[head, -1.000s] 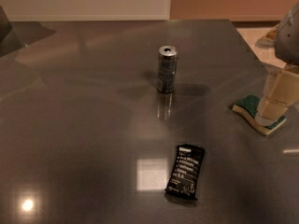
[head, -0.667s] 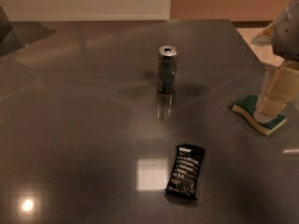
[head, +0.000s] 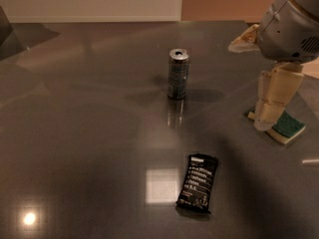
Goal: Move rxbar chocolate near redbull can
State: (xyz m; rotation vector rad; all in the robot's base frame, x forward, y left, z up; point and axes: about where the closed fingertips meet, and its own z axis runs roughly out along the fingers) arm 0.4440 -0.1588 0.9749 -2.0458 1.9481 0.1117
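The rxbar chocolate (head: 197, 182), a flat black wrapper with white text, lies on the dark table (head: 89, 133) in the near middle. The redbull can (head: 178, 73) stands upright farther back, about two can heights away from the bar. My gripper (head: 264, 121) hangs from the grey arm housing (head: 291, 26) at the right side, pointing down, its tip well above the table beside a sponge. It is to the right of both the can and the bar and touches neither.
A green-and-yellow sponge (head: 286, 127) lies at the right, partly behind the gripper. The table's far edge runs along the back by a white wall; its right corner is behind the arm. Bright light reflections show on the tabletop.
The arm and gripper have moved left, further into view over the table's right side. The bar, the can and the sponge have not moved.
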